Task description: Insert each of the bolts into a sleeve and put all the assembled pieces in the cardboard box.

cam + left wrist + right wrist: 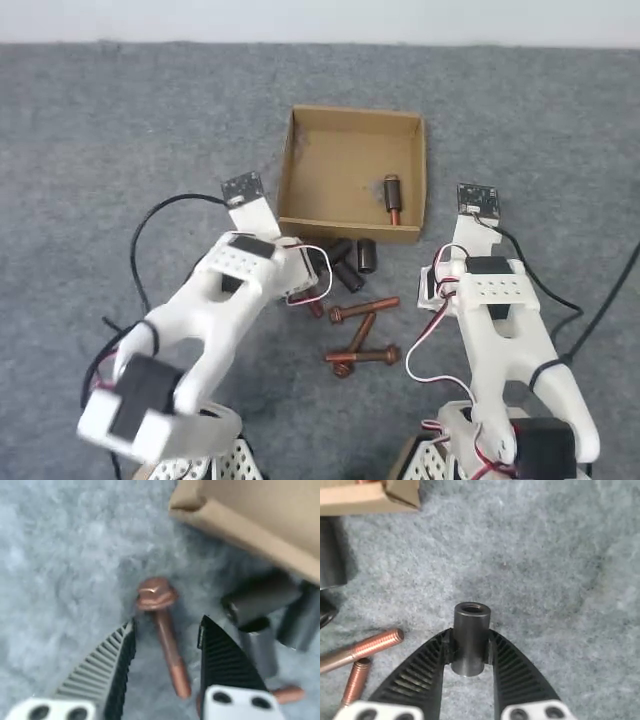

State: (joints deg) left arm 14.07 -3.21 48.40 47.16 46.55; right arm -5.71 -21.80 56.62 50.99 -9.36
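In the right claw [470,642] — dark hollow sleeve [471,625].

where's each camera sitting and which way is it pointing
High view: fixed above the table, looking down on the cardboard box, bolts and both arms.
Left wrist view: on the left arm, looking past the open left gripper at a bolt.
Right wrist view: on the right arm, looking at the right gripper clamping a sleeve.
All three show the box.

1. The left arm [215,310] stretches forward and leans inward, wrist bent down
2. The left pincer [167,626] points downward, jaws spread apart
3. The right arm [505,320] reaches straight forward
4. The right pincer [470,641] is clamped on a sleeve [471,622]
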